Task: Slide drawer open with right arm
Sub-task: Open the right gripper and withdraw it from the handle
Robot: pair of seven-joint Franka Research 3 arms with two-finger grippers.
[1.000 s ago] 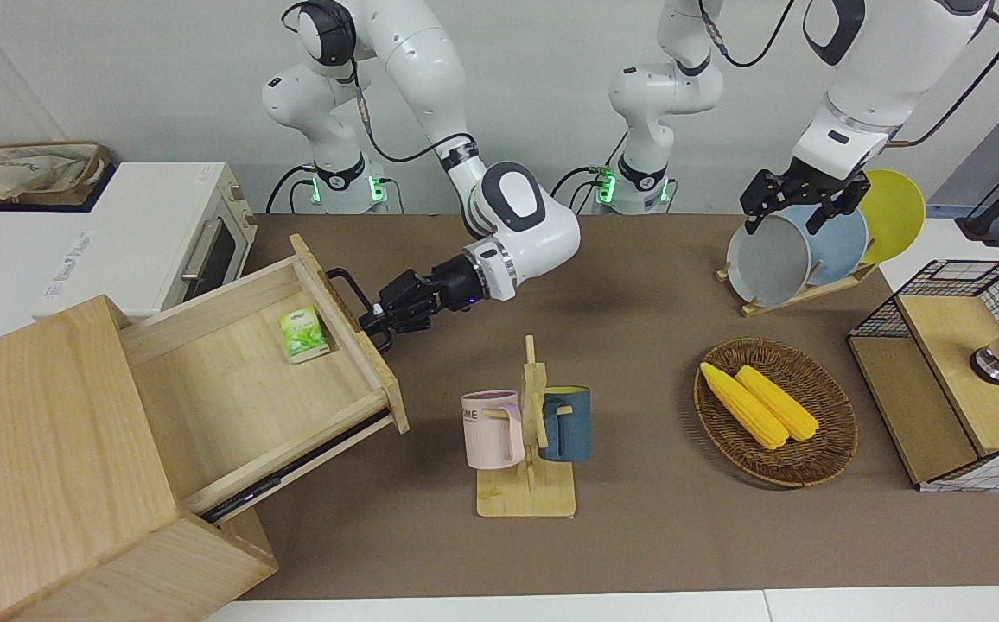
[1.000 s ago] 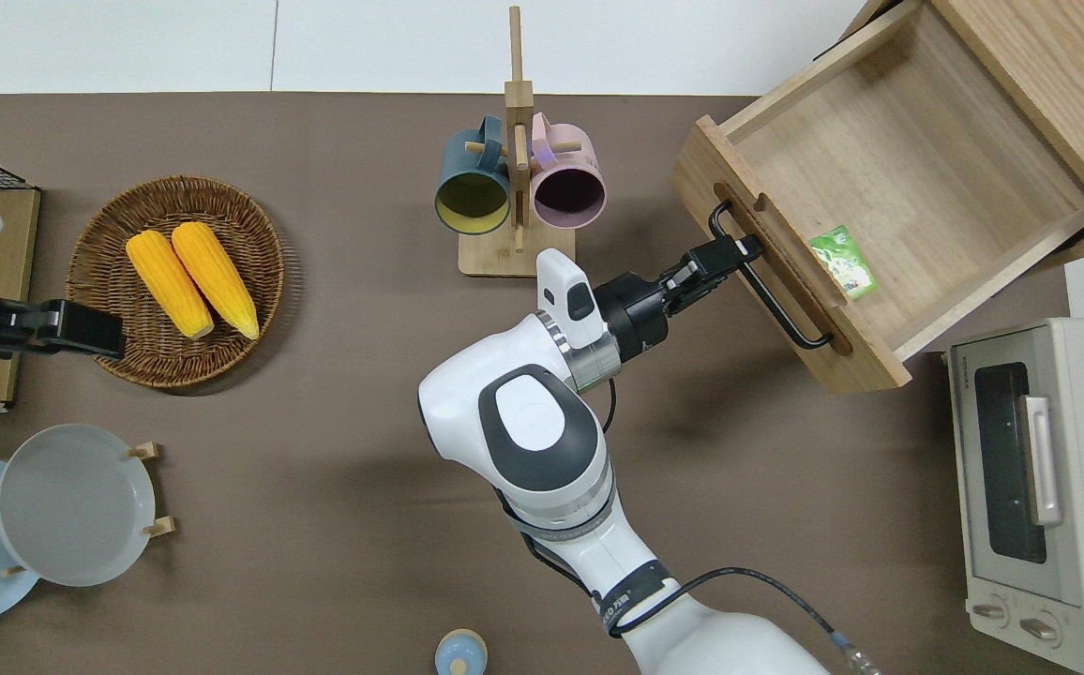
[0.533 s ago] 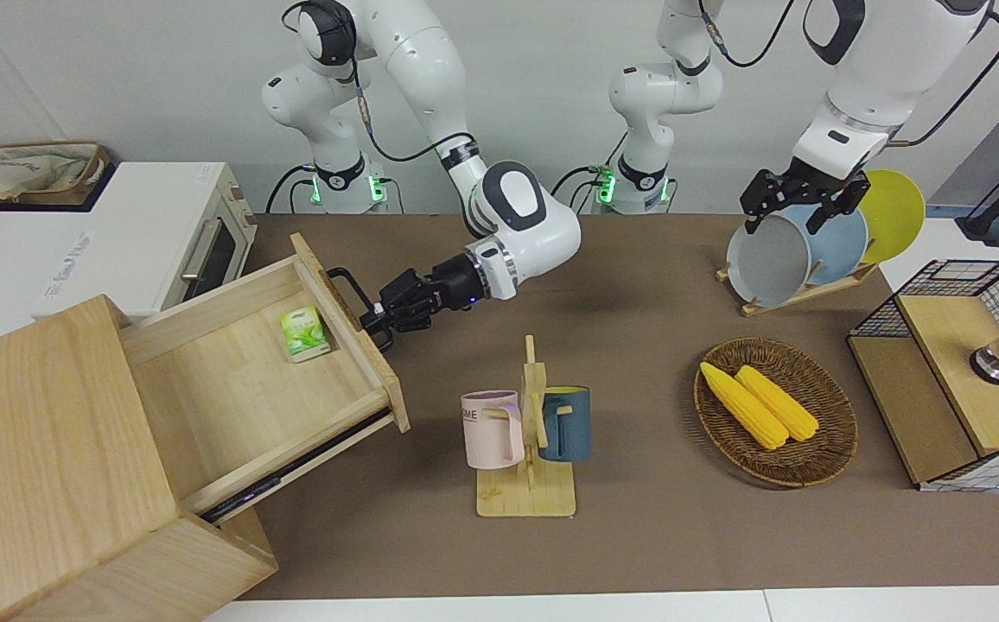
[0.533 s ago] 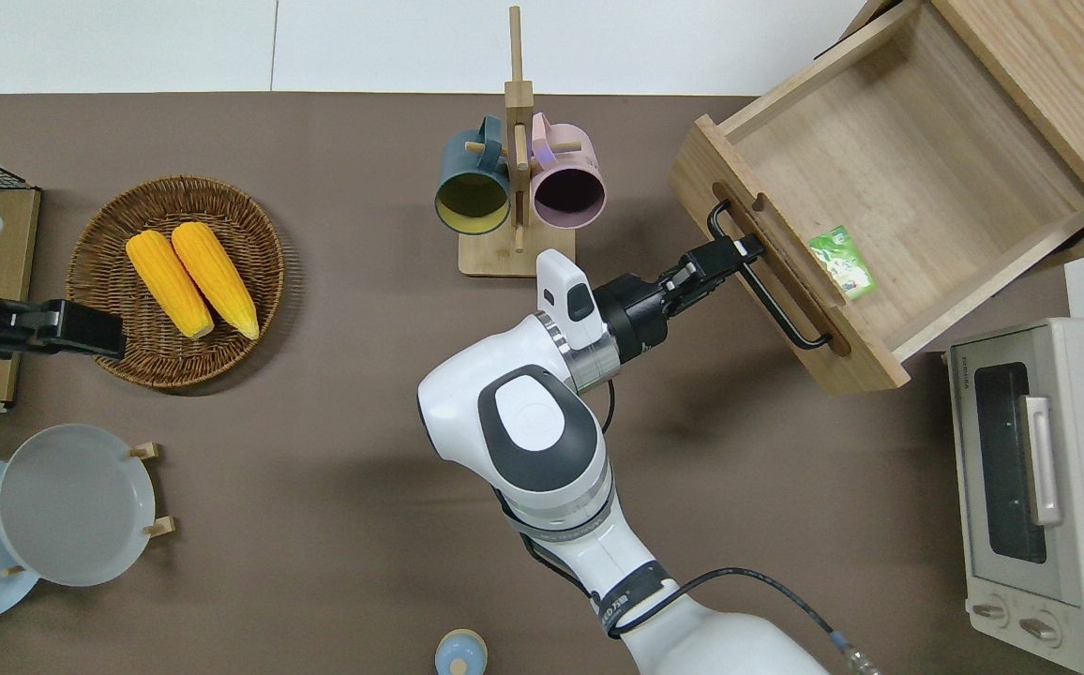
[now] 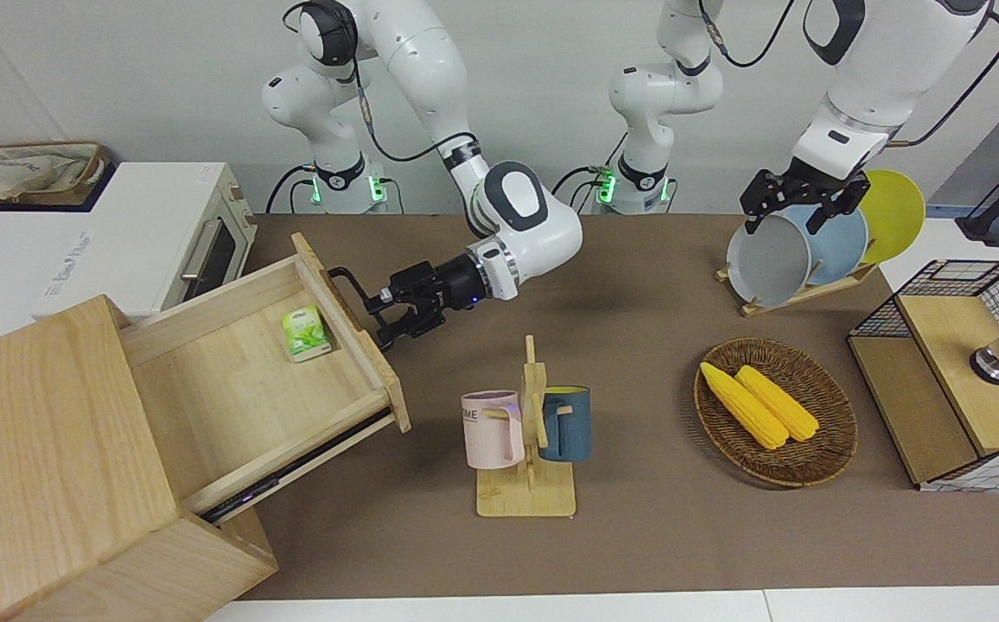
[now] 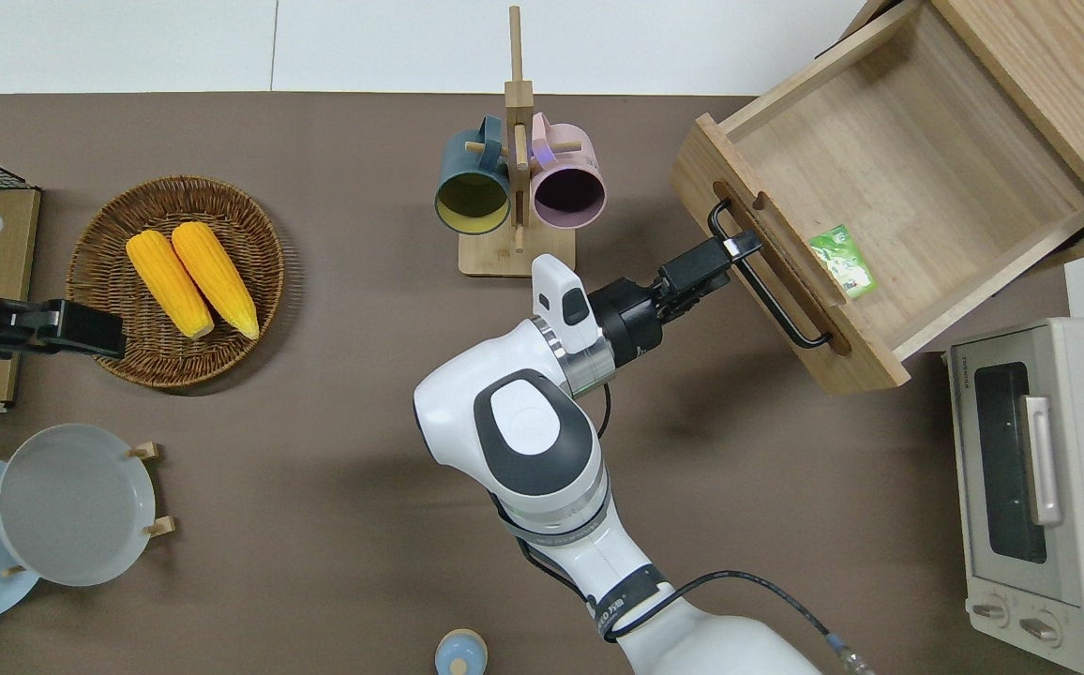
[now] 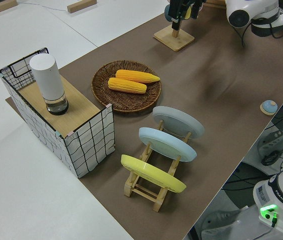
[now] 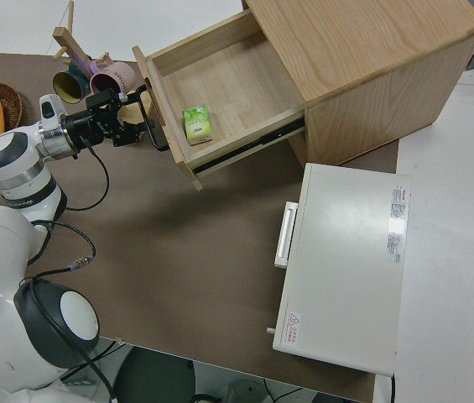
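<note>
The right arm's black two-finger hand (image 5: 381, 315) sits at the black U-shaped bar handle (image 6: 765, 281) of the wide light-wood drawer (image 5: 249, 389), which stands pulled well out of its pale wooden cabinet (image 8: 371, 71) at the right arm's end of the brown bench (image 6: 317, 450). The fingers appear spread around the bar rather than clenched on it. The handle's long axis runs crosswise to the hand's reach; any withdrawal lies back along the forearm. Contact between fingers and bar is hard to make out. A small green packet (image 6: 842, 262) lies inside. The left arm is parked.
</note>
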